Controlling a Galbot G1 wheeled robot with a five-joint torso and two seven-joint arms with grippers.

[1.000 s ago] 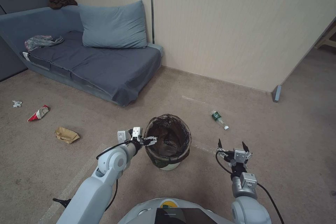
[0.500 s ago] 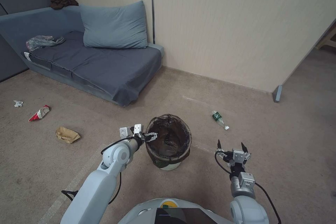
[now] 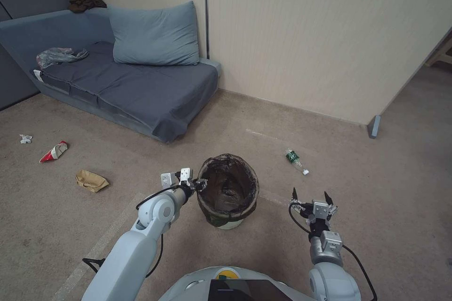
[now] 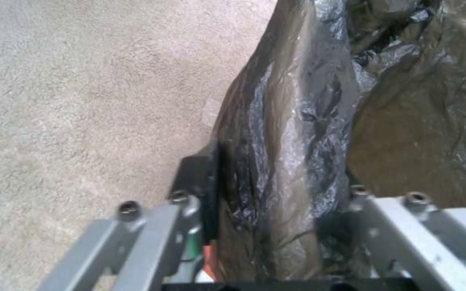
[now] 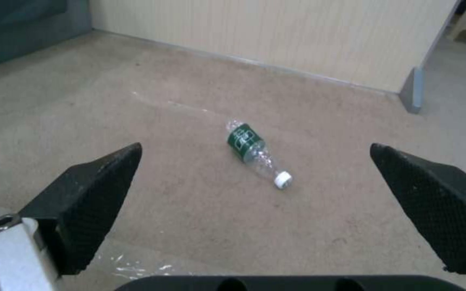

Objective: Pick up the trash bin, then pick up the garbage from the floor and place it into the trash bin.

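The robot's left hand (image 3: 197, 183) grips the near-left rim of the trash bin (image 3: 228, 190), its fingers (image 4: 198, 190) pressed onto the dark brown bag liner (image 4: 292, 133) folded over the edge, one finger outside the rim and the other inside. The small white bin stands on the beige carpet (image 3: 329, 150) directly ahead of the robot's base. The right hand (image 3: 309, 195) hovers low to the right of the bin, jaws spread wide and holding nothing, with the green-labelled plastic bottle (image 5: 255, 151) lying on its side on the floor just beyond it, white cap toward the hand. Farther left on the carpet lie a brown paper bag (image 3: 91, 181), a crushed red-and-white paper cup (image 3: 53, 152) and a white tissue wad (image 3: 25, 138), all well apart from the bin. A grey sofa (image 3: 132, 84) with a blue pillow (image 3: 155, 35) stands against the wall behind. Compared with a second ago, the left hand has dropped slightly and closed its jaws from wide open onto the bin's rim, while the right hand has kept its place and its wide spread.
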